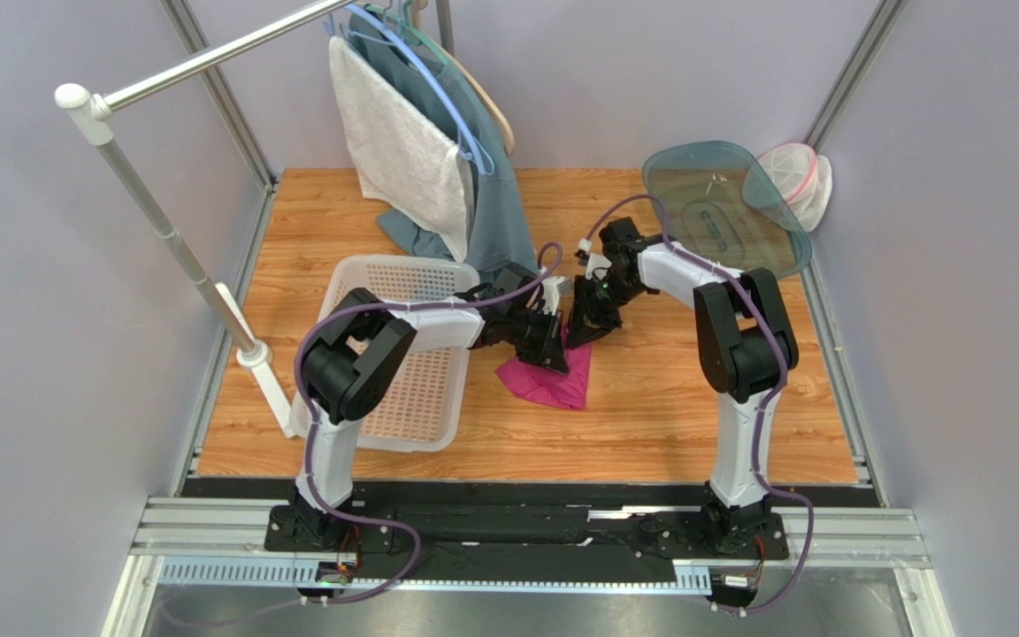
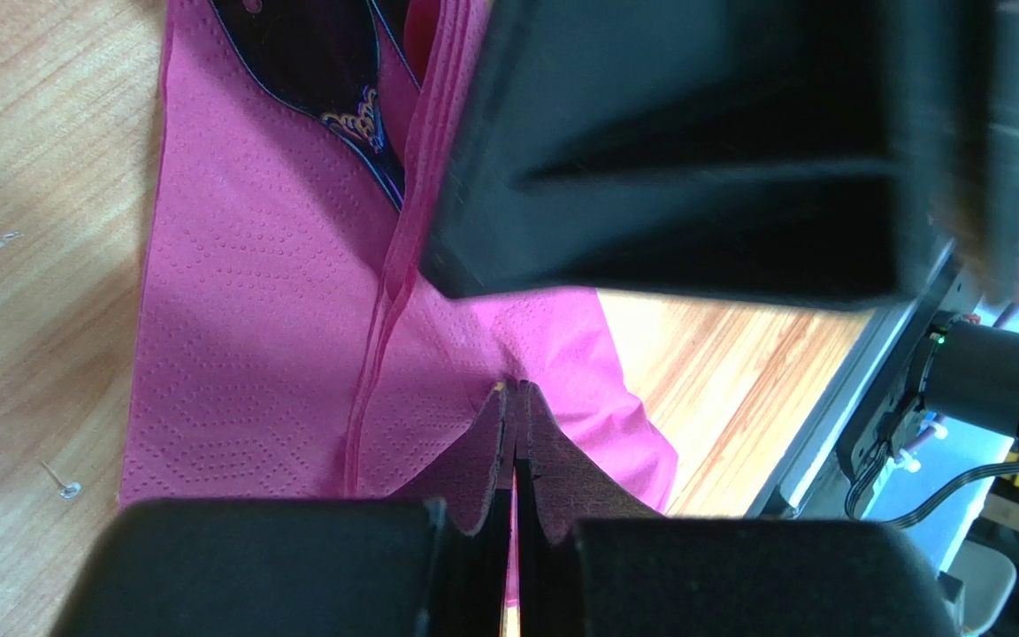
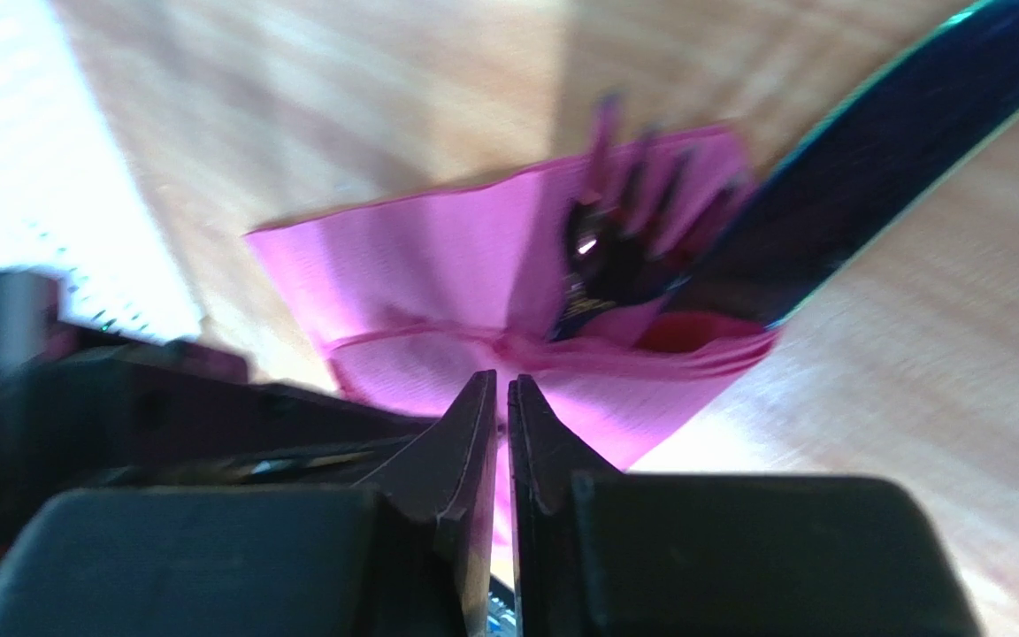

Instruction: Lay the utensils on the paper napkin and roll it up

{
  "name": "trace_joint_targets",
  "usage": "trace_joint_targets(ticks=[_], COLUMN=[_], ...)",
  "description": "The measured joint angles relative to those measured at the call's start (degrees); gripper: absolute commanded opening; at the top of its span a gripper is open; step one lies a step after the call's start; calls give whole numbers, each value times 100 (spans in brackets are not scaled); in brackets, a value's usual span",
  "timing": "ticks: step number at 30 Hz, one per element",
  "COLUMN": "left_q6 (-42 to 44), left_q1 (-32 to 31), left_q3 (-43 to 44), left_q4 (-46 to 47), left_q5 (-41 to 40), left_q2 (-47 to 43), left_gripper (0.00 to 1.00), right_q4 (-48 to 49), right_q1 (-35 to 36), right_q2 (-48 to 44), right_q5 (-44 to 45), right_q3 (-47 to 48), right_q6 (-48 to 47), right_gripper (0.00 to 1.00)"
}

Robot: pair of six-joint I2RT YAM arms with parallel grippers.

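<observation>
The paper napkin (image 1: 552, 382) is seen lying on the wooden table (image 1: 688, 398), just right of the white basket (image 1: 402, 263), with both arms brought together over its far edge. The utensils (image 3: 628, 212) are laid on the napkin's far part, partly wrapped by a raised fold. Purple fork tines can be made out there, though that view is blurred, and the other pieces cannot be told apart.

The left gripper (image 2: 516, 398) is reached in across the basket. Its jaws are pressed together with no gap, and a ridge of the pink sheet is pinched between the fingertips. Most of the napkin is spread out beyond and to the left of them, and a dark utensil (image 2: 322, 67) is lying further off.

The right gripper (image 3: 503, 392) is set opposite, close to the left one. Its jaws are drawn almost together, only a thin pink sliver is left between them, and the napkin's folded edge is just below the tips, not held. The utensils are found just beyond those tips, slightly to the right.
</observation>
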Motion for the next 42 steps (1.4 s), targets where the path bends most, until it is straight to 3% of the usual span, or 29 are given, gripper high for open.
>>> trace_joint_targets(ticks=[9, 23, 29, 32, 42], left_q6=[0, 2, 24, 63, 612], left_q1=[0, 0, 0, -7, -4], left_q3=[0, 0, 0, -22, -634], left_q4=[0, -2, -4, -17, -337], left_q5=[-2, 0, -11, -17, -168], left_q2=[0, 0, 0, -63, -1062], left_gripper=[0, 0, 20, 25, 23], right_q4=[48, 264, 404, 407, 398], right_q1=[57, 122, 199, 201, 208], right_q2=[-387, 37, 118, 125, 129], right_q5=[-267, -221, -210, -201, -201], right_q3=[-13, -310, -339, -339, -330], right_q6=[129, 164, 199, 208, 109], right_gripper=[9, 7, 5, 5, 4])
